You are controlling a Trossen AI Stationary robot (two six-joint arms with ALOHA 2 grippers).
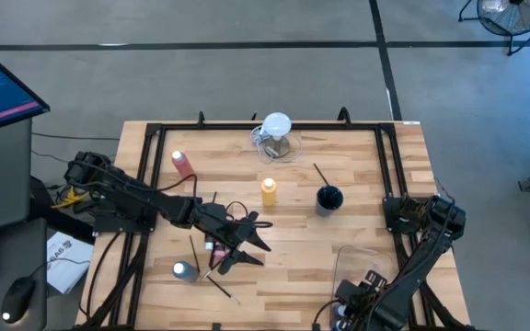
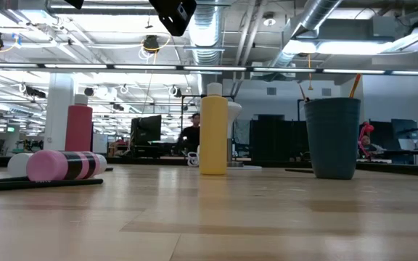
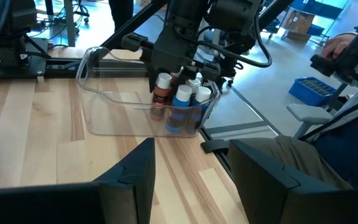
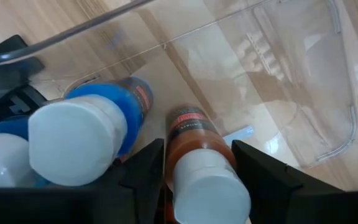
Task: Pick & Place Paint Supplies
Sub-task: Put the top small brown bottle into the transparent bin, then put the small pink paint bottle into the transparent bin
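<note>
high view shows a pale wood-plank table (image 1: 357, 216) framed by black rails, set on a grey concrete floor crossed by dark lines; a monitor sits off its left side and a fan stands in the far right corner. low view looks level across the same boards into a bright open workshop of ceiling ducts, strip lights and desks, where one person sits far back.

two dark arms work the surface. the left gripper (image 1: 247, 246) hovers over the near-left boards with fingers moderately apart and nothing between them. the right gripper (image 4: 197, 171) reaches down into a clear plastic bin (image 3: 114, 109) at the near-right corner, its fingers standing either side of a brown paint bottle (image 4: 201, 165); whether they press it cannot be told.

one lamp with a white round top (image 1: 276, 135) stands at the far edge, and one dark cup (image 1: 329, 198) holding brushes right of centre.

two squeeze bottles stand upright: one yellow bottle (image 1: 269, 191) at centre, one pink-red bottle (image 1: 182, 164) at far left. one pink bottle with dark bands (image 2: 64, 165) lies on its side near the left gripper. one white-capped bottle (image 1: 183, 270) stands near-left.

the bin holds a cluster of white-capped bottles, at least four, including one blue bottle (image 4: 114, 115).

loose thin paintbrushes (image 1: 223, 286) lie on the near-left boards; their count is unclear.
</note>
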